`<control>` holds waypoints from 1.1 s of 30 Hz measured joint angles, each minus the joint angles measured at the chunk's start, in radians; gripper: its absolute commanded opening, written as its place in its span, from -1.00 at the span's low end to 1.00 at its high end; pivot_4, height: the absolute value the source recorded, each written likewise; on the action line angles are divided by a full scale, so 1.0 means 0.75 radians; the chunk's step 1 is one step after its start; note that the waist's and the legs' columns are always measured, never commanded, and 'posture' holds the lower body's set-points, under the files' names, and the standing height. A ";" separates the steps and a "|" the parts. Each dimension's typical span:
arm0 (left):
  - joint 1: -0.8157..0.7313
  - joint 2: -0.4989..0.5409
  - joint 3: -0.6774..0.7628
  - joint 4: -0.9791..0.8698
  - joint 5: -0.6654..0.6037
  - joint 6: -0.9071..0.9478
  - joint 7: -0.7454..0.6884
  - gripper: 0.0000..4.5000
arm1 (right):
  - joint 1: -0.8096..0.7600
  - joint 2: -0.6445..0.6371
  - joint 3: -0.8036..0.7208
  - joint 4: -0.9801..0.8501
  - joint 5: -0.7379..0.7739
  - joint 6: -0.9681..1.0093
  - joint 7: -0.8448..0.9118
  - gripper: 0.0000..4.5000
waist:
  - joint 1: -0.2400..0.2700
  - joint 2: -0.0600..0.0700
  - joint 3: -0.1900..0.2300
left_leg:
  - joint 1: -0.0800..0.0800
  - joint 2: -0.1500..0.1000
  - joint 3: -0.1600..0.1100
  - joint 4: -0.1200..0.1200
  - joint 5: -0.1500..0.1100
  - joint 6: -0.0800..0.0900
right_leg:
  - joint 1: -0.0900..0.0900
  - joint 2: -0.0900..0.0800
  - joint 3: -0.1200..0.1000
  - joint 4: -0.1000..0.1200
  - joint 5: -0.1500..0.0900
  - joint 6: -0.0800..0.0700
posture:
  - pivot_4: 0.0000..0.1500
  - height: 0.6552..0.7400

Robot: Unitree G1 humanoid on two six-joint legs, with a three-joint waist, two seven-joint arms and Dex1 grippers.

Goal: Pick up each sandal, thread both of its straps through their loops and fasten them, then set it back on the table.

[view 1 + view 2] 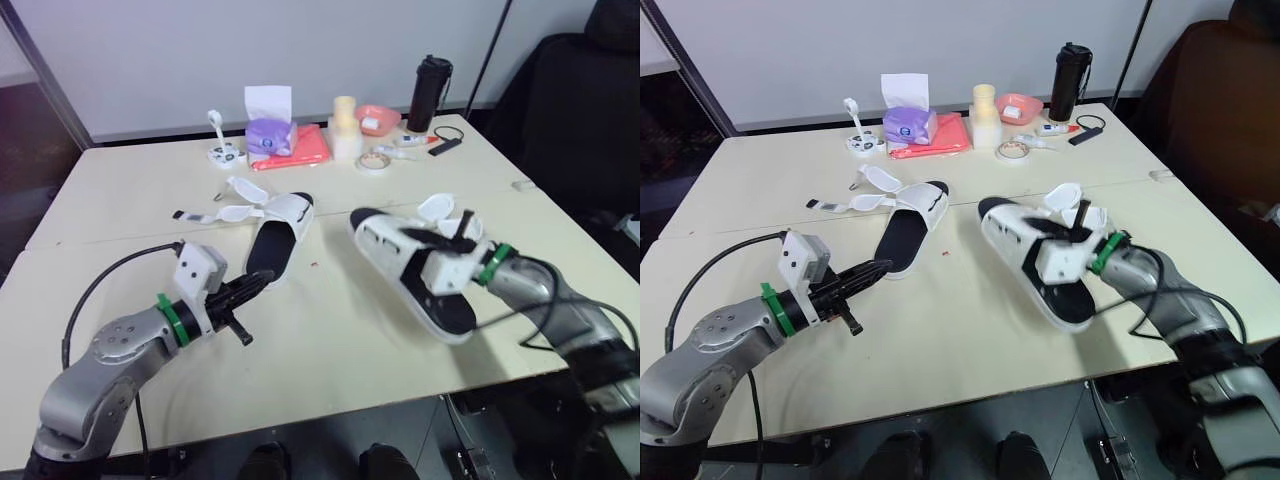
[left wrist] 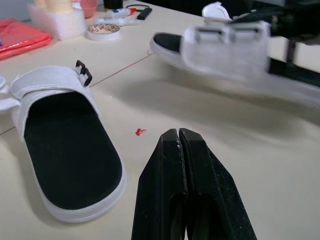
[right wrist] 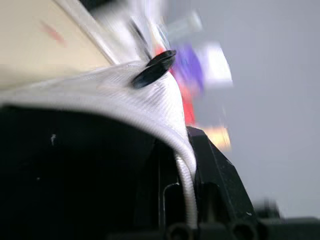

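Right tool (image 1: 452,243) pinched the upper of one sandal (image 1: 398,262), tilted above the bench (image 1: 340,345) at centre right, a strap end (image 1: 437,206) apparently loose. Left tool (image 1: 264,284) hovered pressed together, empty, lower left. Second sandal (image 1: 272,246) lay mid-frame, straps (image 1: 226,212) unfastened; neither looked finished.

Right gripper (image 1: 1078,232) clasps the right sandal (image 1: 1018,238); left sandal (image 1: 905,238) lies near left gripper (image 1: 878,268).

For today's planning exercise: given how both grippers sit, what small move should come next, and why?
Probably open the left gripper and reach for the loose strap on the raised sandal: the right gripper clamps it off the table; the left is shut, empty.
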State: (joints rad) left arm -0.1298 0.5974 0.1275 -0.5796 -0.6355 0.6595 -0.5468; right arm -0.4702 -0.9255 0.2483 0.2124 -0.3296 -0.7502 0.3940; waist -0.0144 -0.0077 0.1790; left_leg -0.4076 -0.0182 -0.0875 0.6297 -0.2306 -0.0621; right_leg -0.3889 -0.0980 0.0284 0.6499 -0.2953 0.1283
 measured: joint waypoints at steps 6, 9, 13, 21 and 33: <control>-0.113 0.000 -0.052 0.085 0.022 -0.017 -0.058 -1.00 | -0.120 -0.019 0.076 0.060 -0.106 -0.456 0.059 -0.98 | -0.017 0.000 0.000 | 0.001 0.000 0.001 0.001 0.000 -0.001 | -0.001 0.000 0.001 0.001 0.000 0.000 | 1.00 1.00; -0.138 -0.001 -0.061 0.096 0.023 -0.019 -0.065 -1.00 | -0.269 0.018 0.120 0.200 -0.202 -0.632 0.060 -0.98 | -0.024 0.000 0.000 | 0.001 0.000 0.000 0.001 0.000 -0.001 | 0.000 0.000 0.001 0.001 0.000 0.000 | 1.00 1.00; -0.140 -0.010 -0.073 0.097 0.023 -0.019 -0.067 -1.00 | -0.430 0.087 0.170 0.386 -0.364 -0.821 0.038 -0.98 | -0.031 0.000 0.000 | 0.000 0.000 0.000 -0.001 0.001 -0.001 | -0.001 0.000 0.001 0.000 0.000 0.000 | 1.00 1.00; -0.116 -0.020 -0.075 0.068 0.020 -0.014 -0.040 -1.00 | -0.597 0.217 0.180 0.613 -0.745 -1.034 -0.152 -0.98 | -0.037 0.000 0.000 | 0.000 0.000 0.000 -0.001 0.001 -0.002 | -0.001 0.000 0.001 0.000 0.000 0.000 | 1.00 1.00; -0.082 -0.023 -0.073 0.021 0.015 -0.011 -0.017 -1.00 | -0.641 0.266 0.179 0.585 -0.973 -1.143 -0.436 -0.98 | -0.038 0.000 0.000 | 0.001 0.000 0.000 -0.001 0.002 -0.004 | -0.002 0.000 0.001 0.002 0.000 0.000 | 1.00 1.00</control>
State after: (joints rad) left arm -0.1914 0.5805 0.0725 -0.5638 -0.6243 0.6513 -0.5592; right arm -0.9507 -0.7263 0.3825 0.6513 -1.0594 -1.6073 0.0668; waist -0.0429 -0.0077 0.1794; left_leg -0.4071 -0.0182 -0.0876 0.6287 -0.2291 -0.0648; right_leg -0.3902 -0.0979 0.0292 0.6512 -0.2953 0.1282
